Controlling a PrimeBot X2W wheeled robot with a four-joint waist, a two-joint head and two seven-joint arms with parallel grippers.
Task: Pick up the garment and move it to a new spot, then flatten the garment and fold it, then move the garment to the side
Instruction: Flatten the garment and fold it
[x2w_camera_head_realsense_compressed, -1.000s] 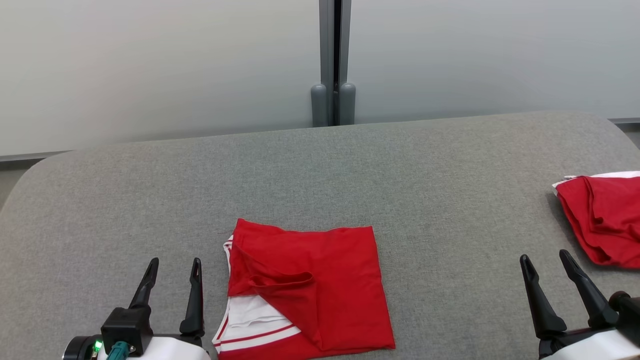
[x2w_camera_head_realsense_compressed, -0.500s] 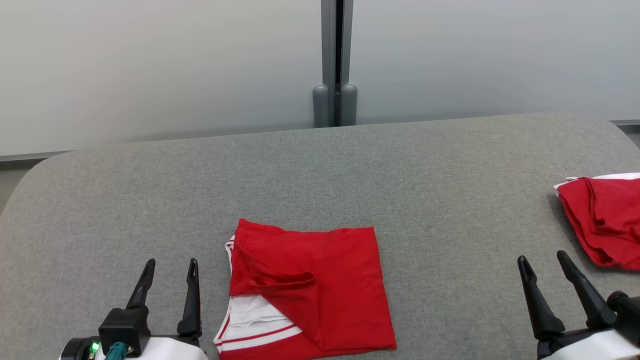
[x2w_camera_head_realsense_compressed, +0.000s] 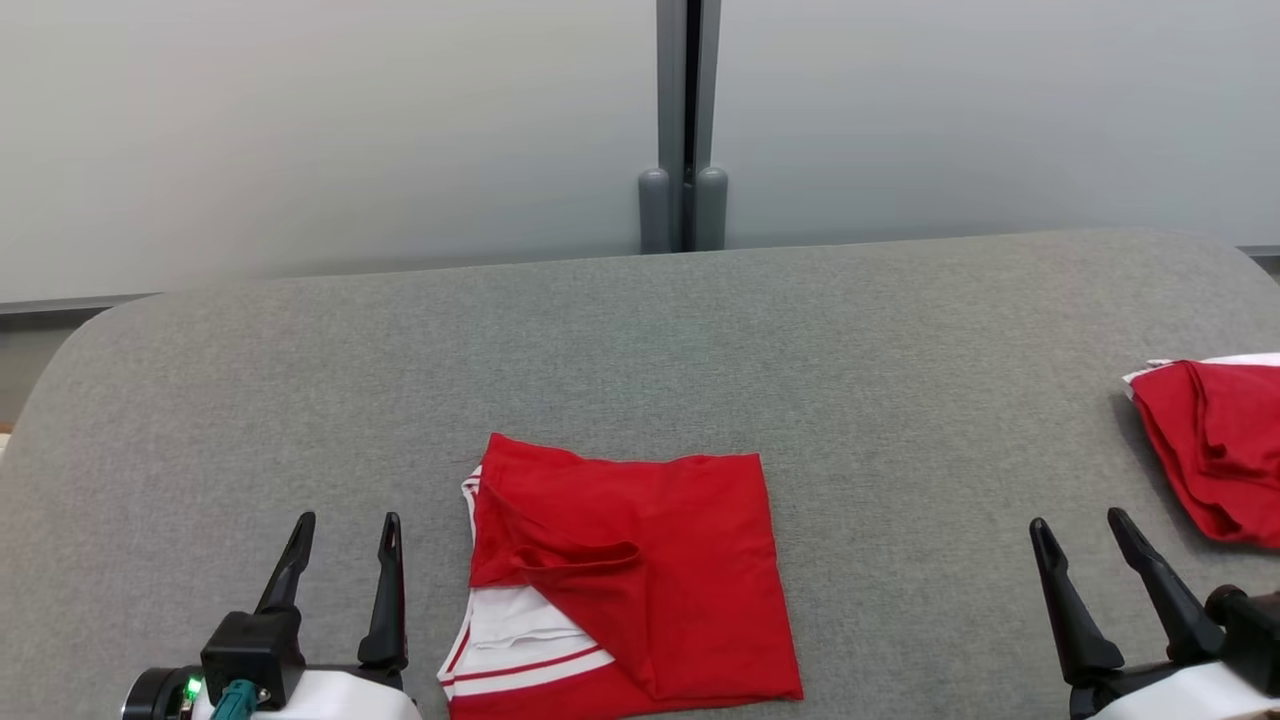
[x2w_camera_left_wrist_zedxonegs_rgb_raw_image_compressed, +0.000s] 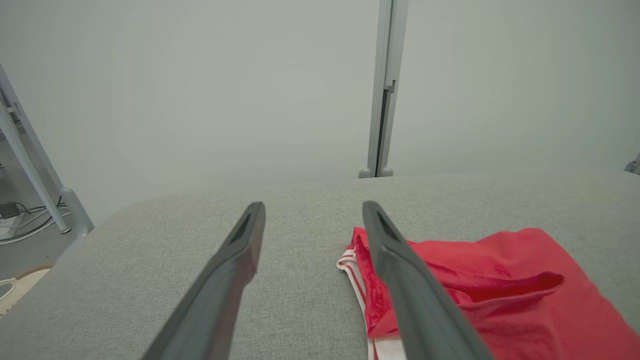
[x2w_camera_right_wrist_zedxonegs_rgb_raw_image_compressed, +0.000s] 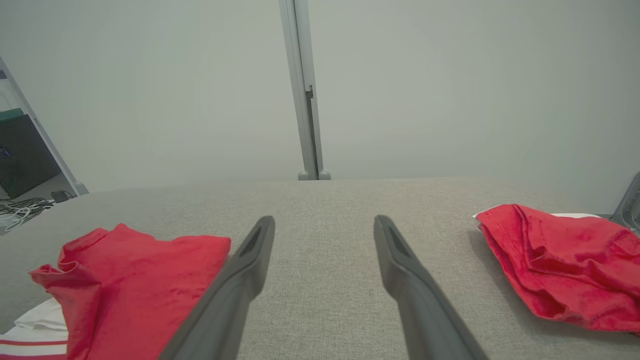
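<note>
Nearest you, at 7 o'clock, your left claw (x2w_camera_head_realsense_compressed: 348, 520) sits released and empty, fingers apart, just beside the left edge of the garment (x2w_camera_head_realsense_compressed: 640, 560) but not touching it. At 5 o'clock your right claw (x2w_camera_head_realsense_compressed: 1077, 520) is also spread and holds nothing, well apart from the garment. The garment lies at 6 o'clock on the grey surface (x2w_camera_head_realsense_compressed: 640, 340), folded to a rough red square. Its near left corner is turned back to show white striped trim, and its near edge runs off the bottom of the head view. Judging by that, the moving, flattening and folding look done or close to it, with one loose flap you may want to tidy. What appears left is shifting it to the side. A second, rumpled red garment (x2w_camera_head_realsense_compressed: 1215, 450) sits at 3 o'clock against the right border of the head view, and you cannot tell from here whether it is finished work or waiting. For room, you have bare cloth toward 9 o'clock, a wide bare stretch toward 4 o'clock between the two garments, and the whole far half free. Mind the rounded corners at 10 and 2 o'clock. The far edge at 12 meets the grey wall post (x2w_camera_head_realsense_compressed: 685, 120).
</note>
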